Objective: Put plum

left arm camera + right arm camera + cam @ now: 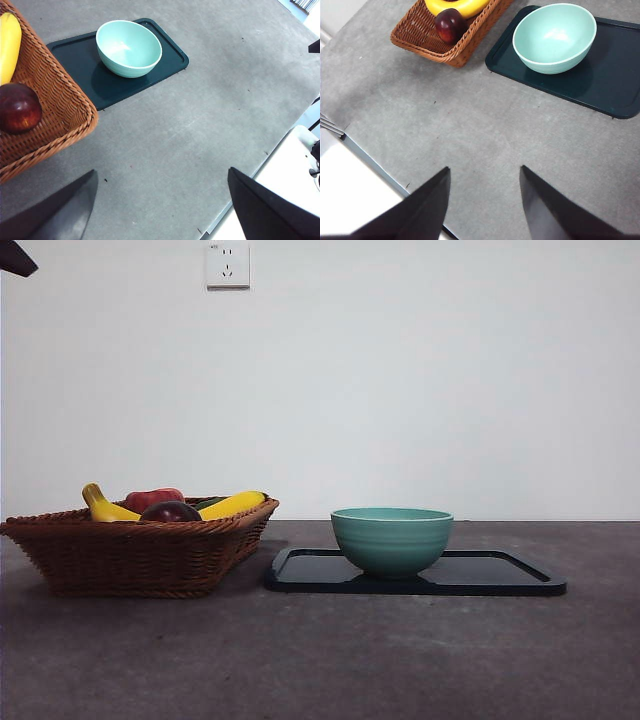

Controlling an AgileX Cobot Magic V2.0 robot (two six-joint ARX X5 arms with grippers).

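Note:
The dark maroon plum (pixel 171 511) lies in the woven basket (pixel 130 555) at the left, beside yellow bananas (pixel 232 505). It also shows in the left wrist view (pixel 18 107) and in the right wrist view (pixel 450 25). A teal bowl (pixel 392 538) stands empty on a dark tray (pixel 500 575) to the basket's right. My left gripper (pixel 162 210) is open and empty, high above the table's near part. My right gripper (pixel 485 200) is open and empty, also high and back from the things.
A red fruit (pixel 153 498) lies behind the plum in the basket. The table edge (pixel 375 167) runs close under the right gripper. One arm shows as a black tip (pixel 15 260) at the top left corner.

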